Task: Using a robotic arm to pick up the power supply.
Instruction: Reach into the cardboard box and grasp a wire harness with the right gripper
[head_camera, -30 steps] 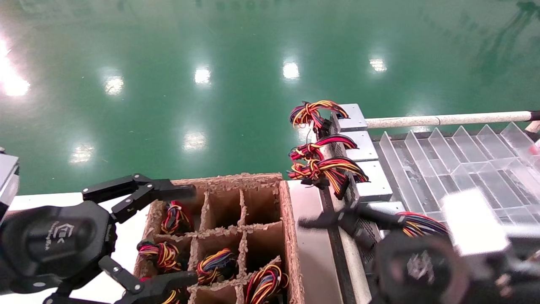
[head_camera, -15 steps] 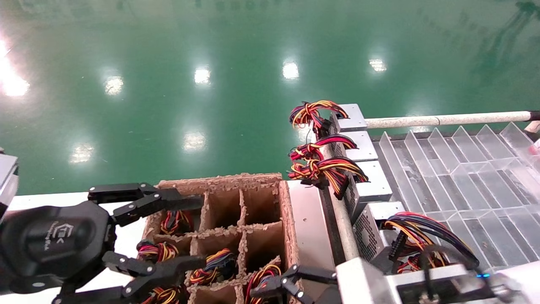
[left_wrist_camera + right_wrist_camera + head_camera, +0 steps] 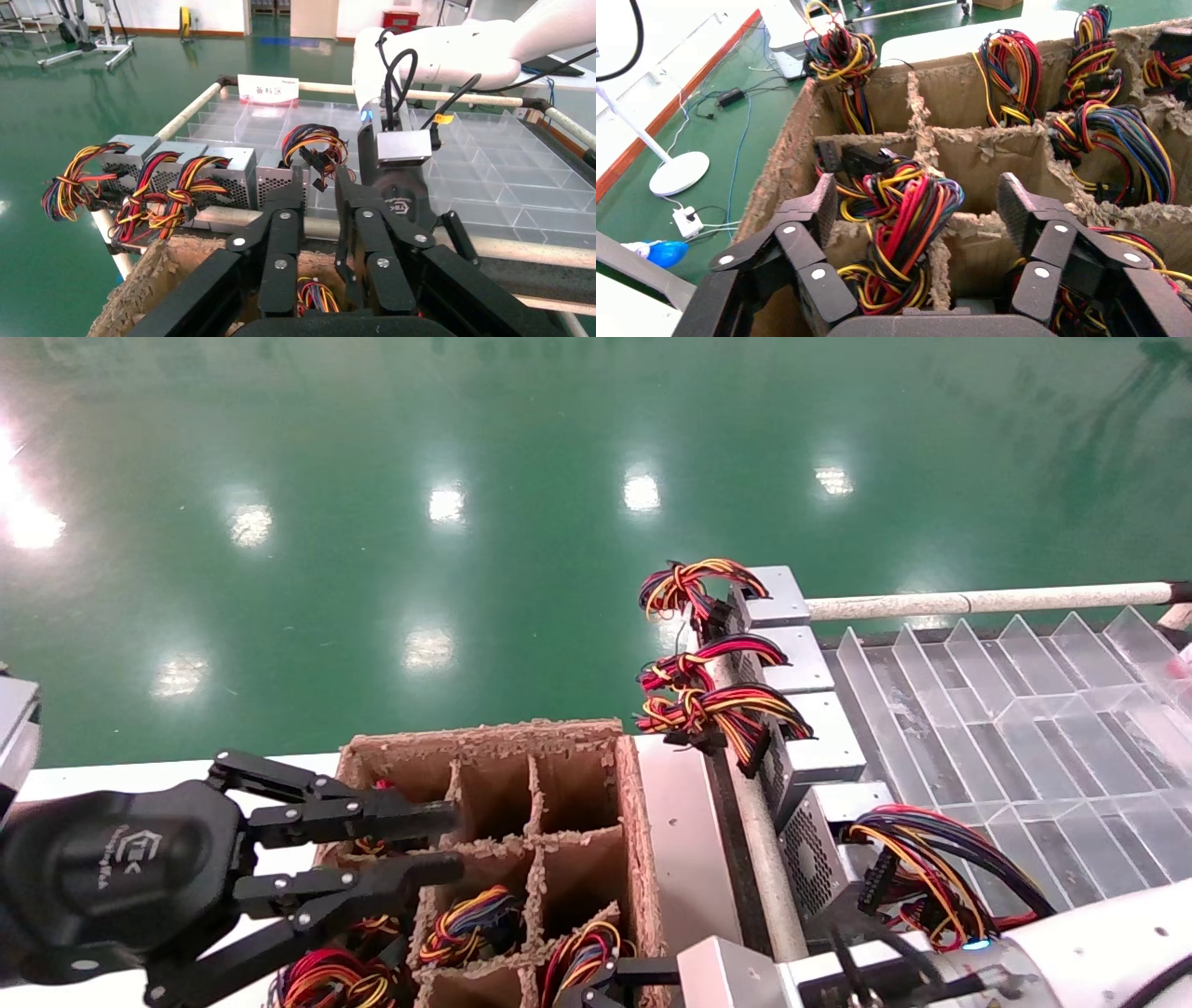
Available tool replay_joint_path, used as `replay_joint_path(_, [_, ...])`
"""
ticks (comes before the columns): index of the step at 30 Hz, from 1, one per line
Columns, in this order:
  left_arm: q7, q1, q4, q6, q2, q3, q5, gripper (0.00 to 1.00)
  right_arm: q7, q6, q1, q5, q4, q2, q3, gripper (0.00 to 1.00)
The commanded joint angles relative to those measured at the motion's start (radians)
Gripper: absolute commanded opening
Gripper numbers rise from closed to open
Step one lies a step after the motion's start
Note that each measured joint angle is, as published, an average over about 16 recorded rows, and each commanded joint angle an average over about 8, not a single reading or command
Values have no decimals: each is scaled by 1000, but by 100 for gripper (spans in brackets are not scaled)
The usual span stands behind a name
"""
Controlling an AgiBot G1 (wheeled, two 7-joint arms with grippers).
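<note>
Several silver power supplies (image 3: 819,747) stand in a row on the rack, their wire bundles (image 3: 708,705) hanging left except the nearest one's, which lies to the right. More wire bundles (image 3: 470,919) poke out of the cells of a cardboard box (image 3: 633,803); the units under them are hidden. My right gripper (image 3: 917,203) hangs open over a near cell, its fingers either side of a red, yellow and black bundle (image 3: 898,210) without touching it. It sits at the bottom edge of the head view (image 3: 596,985). My left gripper (image 3: 452,843) hovers over the box's far left cells, fingers (image 3: 284,210) a narrow gap apart and empty.
A clear plastic divider tray (image 3: 1006,710) fills the rack to the right, with a white rail (image 3: 978,601) behind it. A steel strip (image 3: 680,840) runs between box and rack. The box's torn cardboard dividers (image 3: 926,133) stand between cells. Green floor lies beyond.
The right arm swung from the rack down to the box's near cells. The left gripper's fingers closed from wide apart to a narrow gap.
</note>
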Motion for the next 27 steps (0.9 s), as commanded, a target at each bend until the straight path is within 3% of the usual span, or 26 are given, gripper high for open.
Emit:
replay_joint_path(1, [0, 0, 0, 0, 0, 0, 0, 0, -18, 1, 3, -5, -22, -11, -5, 0])
replay_joint_path(27, [0, 0, 0, 0, 0, 0, 0, 0, -55, -10, 53, 17, -44, 10, -83, 0])
